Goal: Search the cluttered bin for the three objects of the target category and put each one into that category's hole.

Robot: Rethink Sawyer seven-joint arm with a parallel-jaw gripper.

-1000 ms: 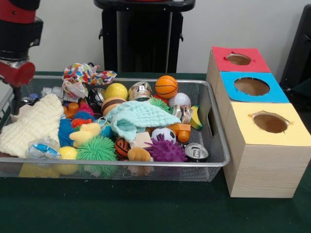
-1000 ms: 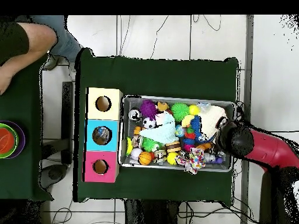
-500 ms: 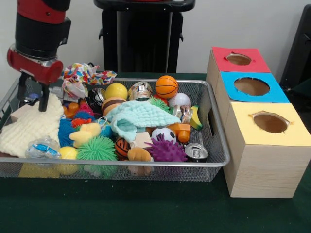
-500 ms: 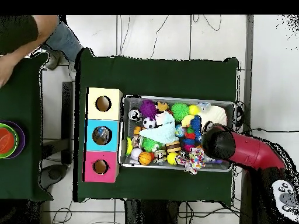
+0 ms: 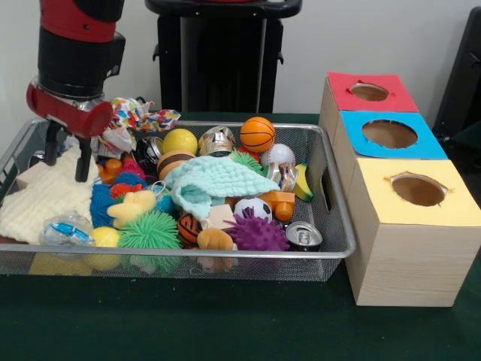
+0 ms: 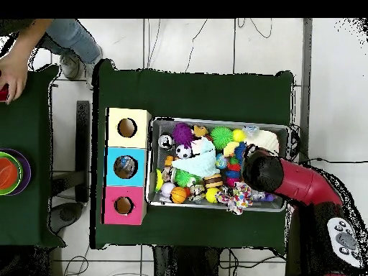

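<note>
The hand [image 5: 66, 160] hangs with its fingers apart — empty — over the cream cloth [image 5: 41, 197] at one end of the wire bin [image 5: 331, 226].

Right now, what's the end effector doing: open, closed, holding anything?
End effector: open and empty, its two fingers spread, hanging over the cream cloth at the bin's end farthest from the boxes.

In the overhead view the red arm [image 6: 302, 183] covers the end effector and the toys beneath it at the bin's [image 6: 215, 121] 3 o'clock end. At 10 o'clock a person [image 6: 43, 39] is cut by the top edge. In the front view the arm runs off at 11 o'clock.
</note>
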